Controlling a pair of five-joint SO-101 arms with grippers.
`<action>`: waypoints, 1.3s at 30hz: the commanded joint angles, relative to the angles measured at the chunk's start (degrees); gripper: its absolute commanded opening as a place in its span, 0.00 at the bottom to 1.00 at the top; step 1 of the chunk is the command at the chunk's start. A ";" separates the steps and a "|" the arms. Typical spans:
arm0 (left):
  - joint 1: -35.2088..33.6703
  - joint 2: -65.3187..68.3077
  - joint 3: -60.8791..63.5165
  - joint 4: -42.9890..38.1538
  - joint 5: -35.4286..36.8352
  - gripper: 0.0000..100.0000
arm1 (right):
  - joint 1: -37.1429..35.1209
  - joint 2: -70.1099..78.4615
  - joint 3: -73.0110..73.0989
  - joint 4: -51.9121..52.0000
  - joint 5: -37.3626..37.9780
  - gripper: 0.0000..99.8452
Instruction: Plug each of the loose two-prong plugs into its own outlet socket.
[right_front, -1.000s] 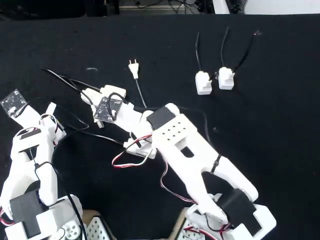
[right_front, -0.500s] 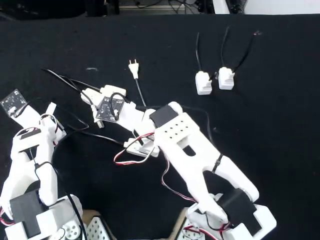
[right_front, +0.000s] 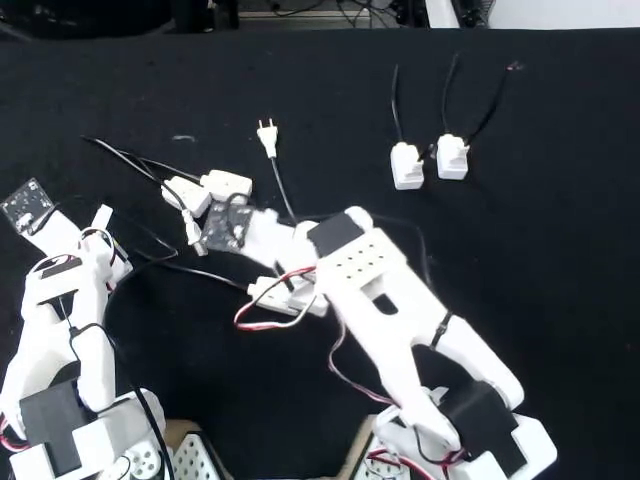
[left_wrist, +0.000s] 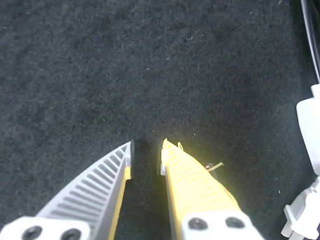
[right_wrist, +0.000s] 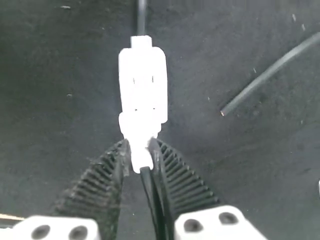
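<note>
While R pincer is clenched on a white plug butted against its outlet socket, L pincer sits released, empty, well away from that socket.

The right arm rises from its base at the near right and stretches far and left across the counter, its wrist low. The right hand is closed, both fingers pressed on a white plug. The left arm stands folded at the near left. The left hand points down at the counter, its fingers a narrow gap apart, gripping nothing.
</note>
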 joint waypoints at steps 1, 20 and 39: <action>-0.40 -0.97 -1.71 -0.79 0.44 0.11 | 2.46 -1.63 -2.51 -0.26 -1.49 0.01; -0.48 -0.97 -1.71 -0.79 0.44 0.11 | 0.44 -1.54 -9.80 10.29 5.10 0.01; 6.73 -6.15 -7.60 16.88 0.00 0.11 | -7.30 -13.23 -3.91 -0.79 -10.99 0.01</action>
